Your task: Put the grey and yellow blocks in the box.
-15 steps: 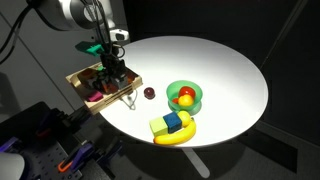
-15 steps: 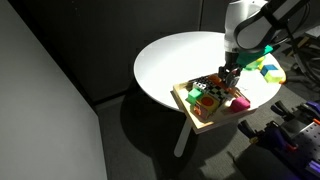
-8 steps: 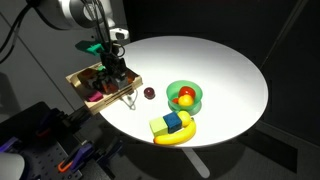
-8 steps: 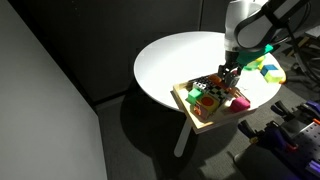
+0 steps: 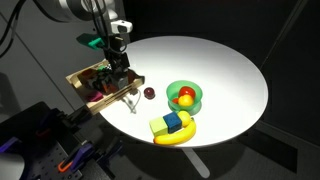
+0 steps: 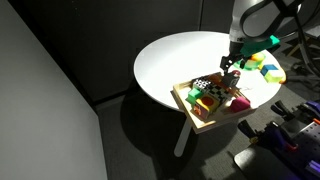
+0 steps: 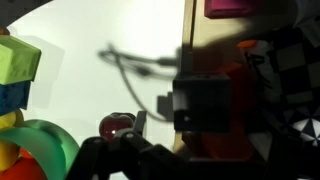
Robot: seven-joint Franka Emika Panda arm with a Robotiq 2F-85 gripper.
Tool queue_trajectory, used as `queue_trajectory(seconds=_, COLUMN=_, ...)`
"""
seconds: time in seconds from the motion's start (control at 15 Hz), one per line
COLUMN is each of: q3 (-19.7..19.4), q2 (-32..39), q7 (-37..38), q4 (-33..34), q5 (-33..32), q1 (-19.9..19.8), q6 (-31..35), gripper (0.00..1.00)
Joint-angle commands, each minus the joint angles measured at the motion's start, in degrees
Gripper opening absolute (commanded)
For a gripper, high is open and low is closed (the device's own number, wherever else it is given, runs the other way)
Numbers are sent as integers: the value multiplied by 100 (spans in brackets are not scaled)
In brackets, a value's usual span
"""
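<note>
Box point(image 6: 185, 105) w/ toys point(image 6: 232, 100), checkered pc point(image 6: 203, 85); green bowl point(image 5: 197, 104) w/ red+yellow bits point(image 5: 185, 95).

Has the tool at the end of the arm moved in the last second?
Yes. The tool has risen a little, lifting upward and away from the wooden box it was reaching into.

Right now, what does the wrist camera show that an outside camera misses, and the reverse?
Only the wrist view: the grey block lying inside the box, close up. Only an exterior view: the whole round table and the robot arm above it. Both: the green bowl, the yellow-green block, the blue cube and a small dark red ball.
</note>
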Motion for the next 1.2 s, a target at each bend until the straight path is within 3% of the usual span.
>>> queue_trajectory(seconds=0.0, q3=-51, q2=-494, q7=16, q4=-251, q5=293, q1=-257, q6=-62, gripper=100)
queue_trajectory(seconds=0.67, q3=-372, q2=-1221, q7=-136, q4=-489, q5=350, q1=-929, q6=-877, gripper=100)
queue_trajectory(seconds=1.13, q3=-685, q2=-1047, q7=-878, q4=-621, q5=-216, q1=-1375, q6=-517, gripper=100)
